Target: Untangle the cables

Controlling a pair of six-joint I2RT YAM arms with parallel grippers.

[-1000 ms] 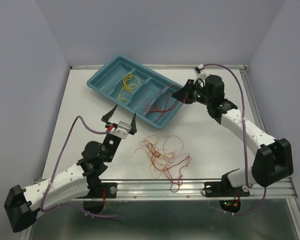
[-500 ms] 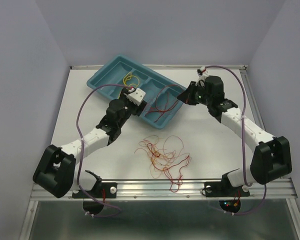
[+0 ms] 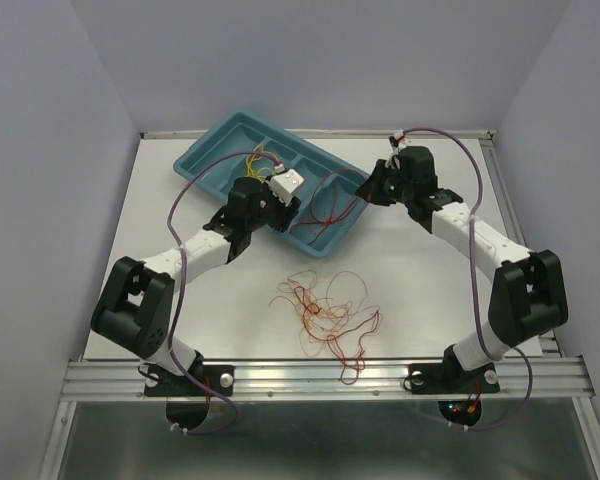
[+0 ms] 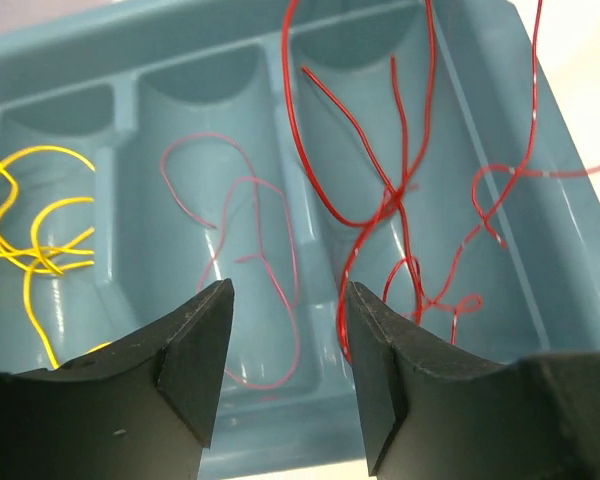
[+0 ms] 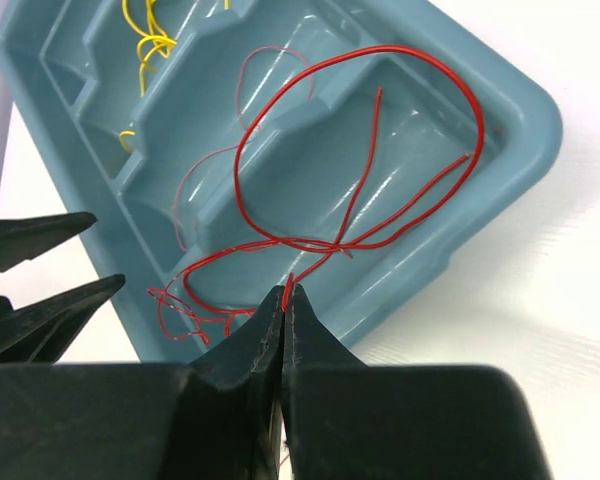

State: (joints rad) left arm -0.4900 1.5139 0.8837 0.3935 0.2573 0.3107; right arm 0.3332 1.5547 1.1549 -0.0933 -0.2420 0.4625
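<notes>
A loose tangle of red and orange cables [image 3: 325, 310] lies on the white table in front of the teal tray [image 3: 192, 170]. A yellow cable [image 3: 258, 160] rests in one compartment of the tray, a thin pink one [image 4: 250, 230] in the middle, and a red cable [image 3: 330, 205] in the end compartment. My right gripper [image 5: 285, 290] is shut on the red cable [image 5: 310, 243] above the tray's right end rim. My left gripper [image 4: 288, 300] hangs open over the middle compartment, with nothing between its fingers.
The tray [image 5: 520, 150] sits at an angle at the back of the table. Lilac walls close in the back and both sides. A metal rail [image 3: 330, 375] runs along the near edge. Purple arm cables [image 3: 475, 200] loop beside each arm.
The left arm has come down lower over the tray, and its jaws have narrowed. The right gripper has shifted slightly lower, still pinching the red cable.
</notes>
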